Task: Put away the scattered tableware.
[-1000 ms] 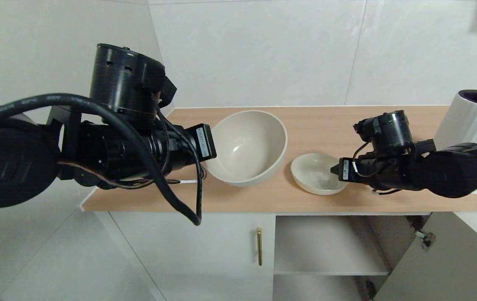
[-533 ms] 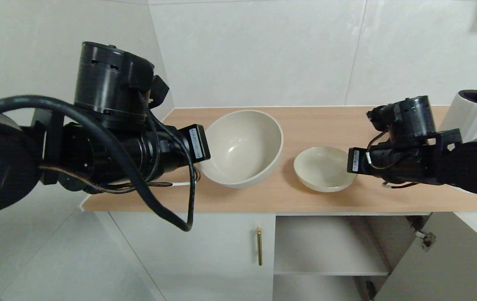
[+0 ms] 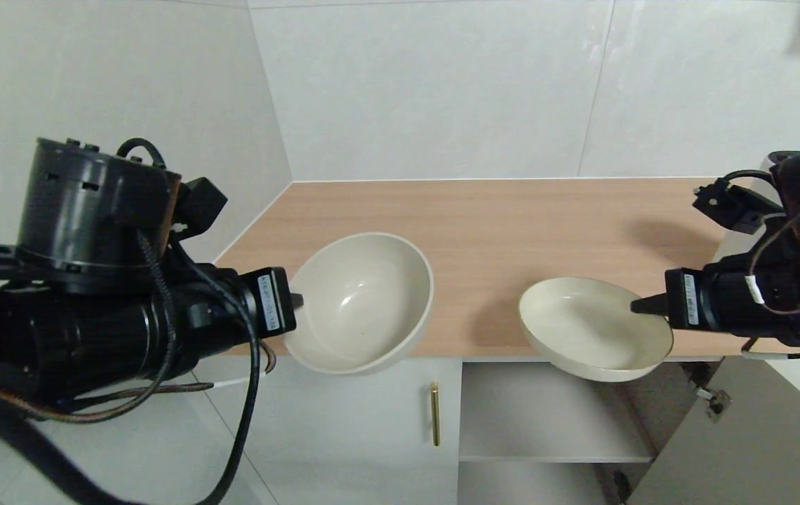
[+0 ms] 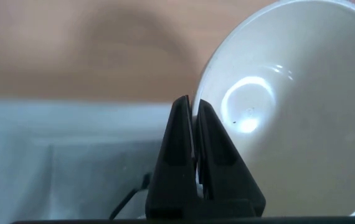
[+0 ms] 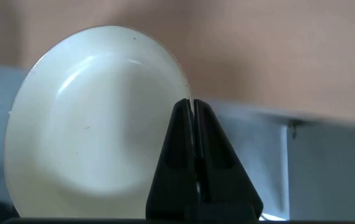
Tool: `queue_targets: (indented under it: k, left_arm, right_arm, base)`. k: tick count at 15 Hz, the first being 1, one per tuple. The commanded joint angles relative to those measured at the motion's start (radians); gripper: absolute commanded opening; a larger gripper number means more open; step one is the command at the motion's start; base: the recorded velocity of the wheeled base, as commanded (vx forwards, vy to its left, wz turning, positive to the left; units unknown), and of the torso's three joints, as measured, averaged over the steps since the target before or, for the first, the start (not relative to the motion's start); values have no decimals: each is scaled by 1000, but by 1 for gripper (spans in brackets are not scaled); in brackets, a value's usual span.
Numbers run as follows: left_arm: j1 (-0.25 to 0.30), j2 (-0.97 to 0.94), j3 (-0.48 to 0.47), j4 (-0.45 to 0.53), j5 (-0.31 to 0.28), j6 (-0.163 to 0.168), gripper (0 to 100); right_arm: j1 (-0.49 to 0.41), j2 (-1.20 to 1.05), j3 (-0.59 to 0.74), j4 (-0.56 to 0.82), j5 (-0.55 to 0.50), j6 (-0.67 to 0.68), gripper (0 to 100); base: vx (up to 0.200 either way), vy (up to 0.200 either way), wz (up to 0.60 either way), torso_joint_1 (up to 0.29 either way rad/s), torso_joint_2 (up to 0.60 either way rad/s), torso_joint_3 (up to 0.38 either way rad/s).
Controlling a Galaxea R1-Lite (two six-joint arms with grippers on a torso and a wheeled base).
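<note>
Tableware: two pale bowls, both held in the air at the front edge of the worktop (image 3: 498, 217).
Big bowl (image 3: 361, 301): I see it tilted, mouth turned up and toward my camera, partly past the worktop's edge.
Left fingers (image 3: 295, 300): clenched on the big bowl's left rim, one finger inside and one outside.
Small bowl (image 3: 593, 330): shallow, well apart to the right, hanging above the open cupboard shelf (image 3: 547, 407).
Right fingers (image 3: 642, 305): pinched tight on the small bowl's right rim.
Cupboard door (image 3: 344, 421): shut, with a brass handle (image 3: 434, 414), below the big bowl.
</note>
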Motion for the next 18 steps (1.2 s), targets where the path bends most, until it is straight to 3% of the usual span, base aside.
queue_targets:
  k: [1, 5, 8, 18]
  left_arm:
    - [5, -90, 82, 0, 0, 1, 0]
    - [10, -145, 174, 0, -3, -1, 0]
    - [8, -142, 178, 2, -3, 1, 0]
    - [7, -126, 189, 2, -15, 4, 0]
  right_arm:
    - [1, -114, 79, 6, 3, 1, 0]
    - [2, -150, 141, 12, 4, -2, 0]
    - [2, -151, 158, 10, 3, -5, 0]
    - [1, -120, 214, -45, 1, -50, 0]
  base:
    - [-200, 0, 0, -2, 2, 7]
    - [-50, 0, 0, -1, 2, 1]
    - [-200, 0, 0, 12, 2, 3]
    - [0, 0, 0, 0, 0, 0]
